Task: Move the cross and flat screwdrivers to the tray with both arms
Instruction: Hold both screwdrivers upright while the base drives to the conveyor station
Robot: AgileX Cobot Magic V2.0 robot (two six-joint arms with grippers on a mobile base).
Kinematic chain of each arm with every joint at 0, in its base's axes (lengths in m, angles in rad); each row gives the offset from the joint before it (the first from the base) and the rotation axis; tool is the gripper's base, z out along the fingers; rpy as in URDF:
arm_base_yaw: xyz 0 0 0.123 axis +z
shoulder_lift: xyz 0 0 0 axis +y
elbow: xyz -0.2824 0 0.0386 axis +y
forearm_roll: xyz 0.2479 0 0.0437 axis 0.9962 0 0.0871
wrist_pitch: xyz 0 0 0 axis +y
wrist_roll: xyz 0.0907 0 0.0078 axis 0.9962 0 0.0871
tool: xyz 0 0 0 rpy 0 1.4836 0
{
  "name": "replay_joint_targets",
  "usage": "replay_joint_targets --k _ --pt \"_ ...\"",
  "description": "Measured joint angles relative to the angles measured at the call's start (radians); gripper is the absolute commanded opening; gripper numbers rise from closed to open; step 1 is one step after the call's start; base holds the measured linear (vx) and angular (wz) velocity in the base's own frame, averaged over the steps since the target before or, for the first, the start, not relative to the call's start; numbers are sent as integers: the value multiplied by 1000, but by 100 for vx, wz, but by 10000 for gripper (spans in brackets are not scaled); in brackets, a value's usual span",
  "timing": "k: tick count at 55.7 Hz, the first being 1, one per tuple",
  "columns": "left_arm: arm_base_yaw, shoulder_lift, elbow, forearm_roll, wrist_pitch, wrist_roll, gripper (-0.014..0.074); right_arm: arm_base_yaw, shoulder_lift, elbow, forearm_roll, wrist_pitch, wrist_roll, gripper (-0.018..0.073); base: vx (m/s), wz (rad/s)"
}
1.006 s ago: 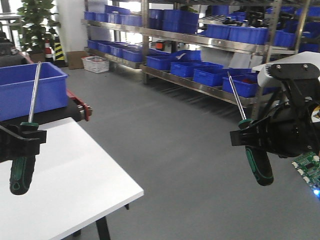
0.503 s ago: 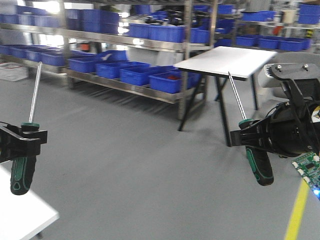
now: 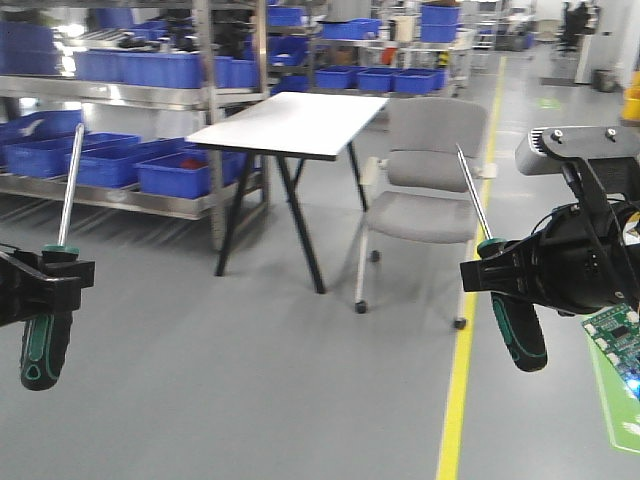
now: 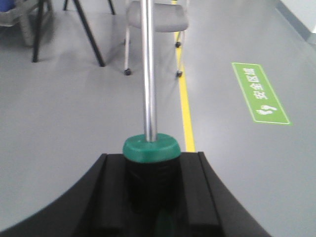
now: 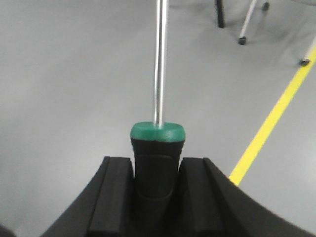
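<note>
My left gripper (image 3: 45, 280) is shut on a screwdriver (image 3: 46, 340) with a black-and-green handle, its steel shaft pointing up. The left wrist view shows the green collar (image 4: 151, 147) between the black fingers (image 4: 106, 192). My right gripper (image 3: 500, 275) is shut on a second black-and-green screwdriver (image 3: 518, 330), shaft tilted up and left. The right wrist view shows its handle (image 5: 157, 158) clamped between the fingers (image 5: 197, 192). Both tools hang in the air over the floor. I cannot tell which tip is cross or flat. No tray is in view.
A white table (image 3: 290, 120) on black legs and a grey office chair (image 3: 425, 190) stand ahead on the grey floor. Steel shelving with blue bins (image 3: 110, 110) runs along the left. A yellow floor line (image 3: 465, 340) passes the chair; a green floor sign (image 4: 259, 94) lies right.
The whole view has swung sideways: the near white table and blue bin left the frame, the shelving slid left, and the far table and chair came into view. Both grippers kept their screwdrivers.
</note>
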Motion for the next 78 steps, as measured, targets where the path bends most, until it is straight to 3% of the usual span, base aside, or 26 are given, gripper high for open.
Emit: replay_joint_targets --k 34,78 --pt "0 1 0 0 0 0 3 0 0 0 -1 2 0 -8 39 -22" --pt "0 1 0 0 0 0 3 0 0 0 -1 2 0 -8 53 42"
